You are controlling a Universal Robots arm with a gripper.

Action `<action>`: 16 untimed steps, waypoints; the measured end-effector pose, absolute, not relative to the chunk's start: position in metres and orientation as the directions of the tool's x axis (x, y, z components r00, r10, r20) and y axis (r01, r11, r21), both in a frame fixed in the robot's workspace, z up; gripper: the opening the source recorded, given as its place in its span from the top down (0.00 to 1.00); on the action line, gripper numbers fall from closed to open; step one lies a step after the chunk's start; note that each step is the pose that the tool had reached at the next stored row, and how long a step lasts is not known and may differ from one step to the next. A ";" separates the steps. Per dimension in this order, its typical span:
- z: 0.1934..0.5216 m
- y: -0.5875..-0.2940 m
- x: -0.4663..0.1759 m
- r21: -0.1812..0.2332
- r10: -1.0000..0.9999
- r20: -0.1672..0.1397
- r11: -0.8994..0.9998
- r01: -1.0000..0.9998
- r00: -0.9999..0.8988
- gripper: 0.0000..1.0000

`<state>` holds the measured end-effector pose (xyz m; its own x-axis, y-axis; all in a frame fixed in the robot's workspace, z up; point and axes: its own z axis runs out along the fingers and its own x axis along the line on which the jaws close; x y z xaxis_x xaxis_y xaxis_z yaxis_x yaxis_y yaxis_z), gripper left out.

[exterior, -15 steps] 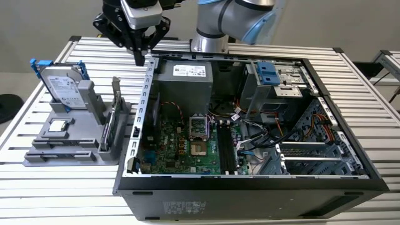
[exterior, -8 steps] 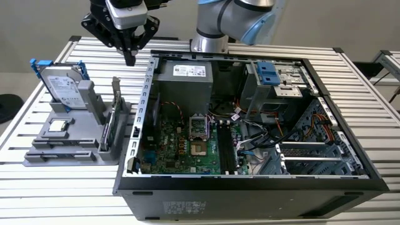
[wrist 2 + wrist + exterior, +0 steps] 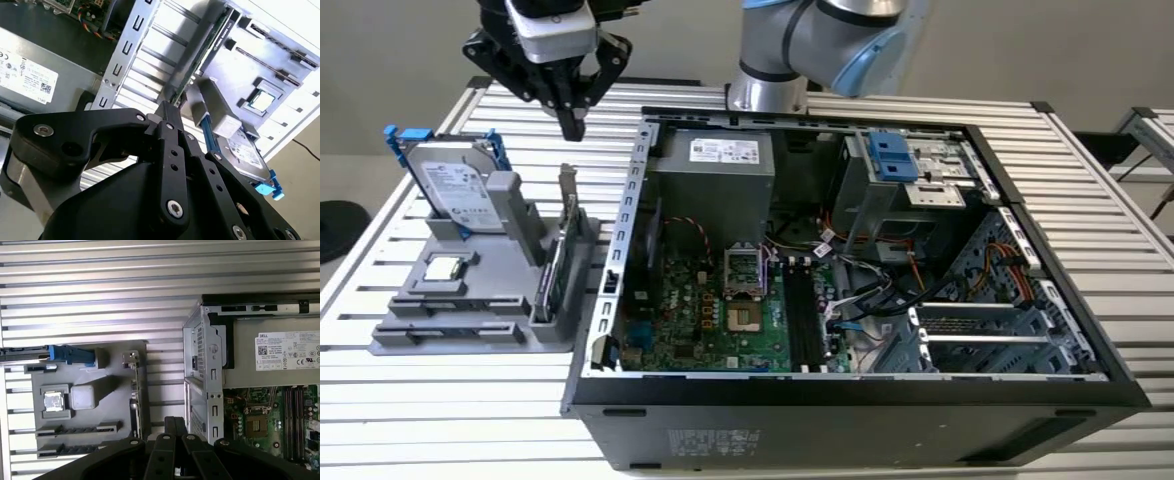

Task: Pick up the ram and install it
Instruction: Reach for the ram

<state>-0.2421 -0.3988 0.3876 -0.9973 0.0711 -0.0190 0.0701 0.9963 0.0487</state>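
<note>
Tool point(image 3: 571, 126) closed fingertip to fingertip, empty, hovering above gray parts holder point(image 3: 467, 343), touching nothing.

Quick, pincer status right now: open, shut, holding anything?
Pincer: shut, fingertips together, holding nothing; it hangs above the table near the grey holder.

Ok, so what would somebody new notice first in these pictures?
The open computer case in the middle of the exterior view, its motherboard bare. At that view's left, the black gripper hangs shut above a gray parts holder where a hard drive stands upright.
</note>
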 end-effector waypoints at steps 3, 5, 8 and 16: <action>0.387 -0.399 -0.251 0.049 0.071 -0.019 0.996 0.070 -0.997 1.00; 0.386 -0.399 -0.257 0.049 0.071 -0.019 0.996 0.070 -0.997 1.00; 0.385 -0.399 -0.267 0.049 0.071 -0.019 0.996 0.070 -0.997 1.00; 0.383 -0.399 -0.292 0.049 0.071 -0.019 0.996 0.070 -0.997 1.00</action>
<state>-0.2919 -0.3988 0.3834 -0.9973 0.0712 -0.0189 0.0702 0.9963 0.0487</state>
